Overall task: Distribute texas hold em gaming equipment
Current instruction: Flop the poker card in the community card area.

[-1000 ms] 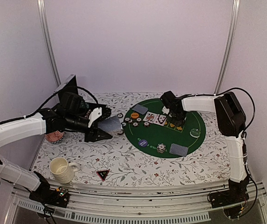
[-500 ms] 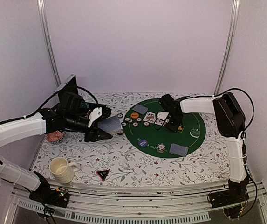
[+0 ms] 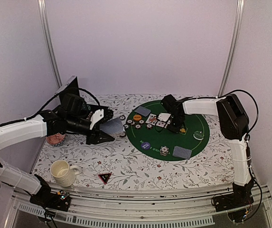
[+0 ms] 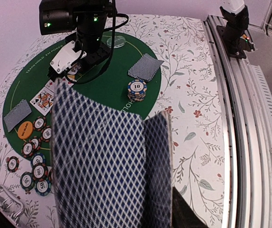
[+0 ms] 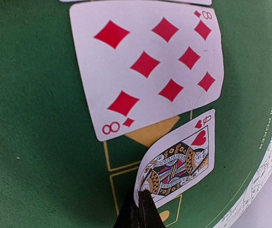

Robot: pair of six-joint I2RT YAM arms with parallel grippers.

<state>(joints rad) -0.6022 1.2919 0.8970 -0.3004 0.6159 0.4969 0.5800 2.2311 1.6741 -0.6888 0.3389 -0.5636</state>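
Note:
My left gripper (image 3: 105,130) hovers left of the round green mat (image 3: 192,121), shut on a deck of blue diamond-backed playing cards (image 4: 98,166) that hides its fingers. My right gripper (image 5: 140,211) is shut on the corner of a face-up queen of hearts (image 5: 181,159), low over the mat beside a face-up eight of diamonds (image 5: 150,61). Poker chips (image 3: 131,122) lie at the mat's left edge, near an orange button (image 3: 136,117). A blue button (image 3: 145,145) and a chip stack (image 3: 164,151) lie on the mat, as do two face-down cards (image 3: 142,111) (image 3: 182,152).
A cream mug (image 3: 62,172) and a black triangular marker (image 3: 104,178) sit near the table's front edge. A pink patterned dish (image 3: 56,138) lies under the left arm. A clear round disc (image 3: 199,135) rests on the mat's right side. Metal rails run along the front.
My right gripper has shifted slightly left and down over the face-up cards. The left arm with the deck has not moved.

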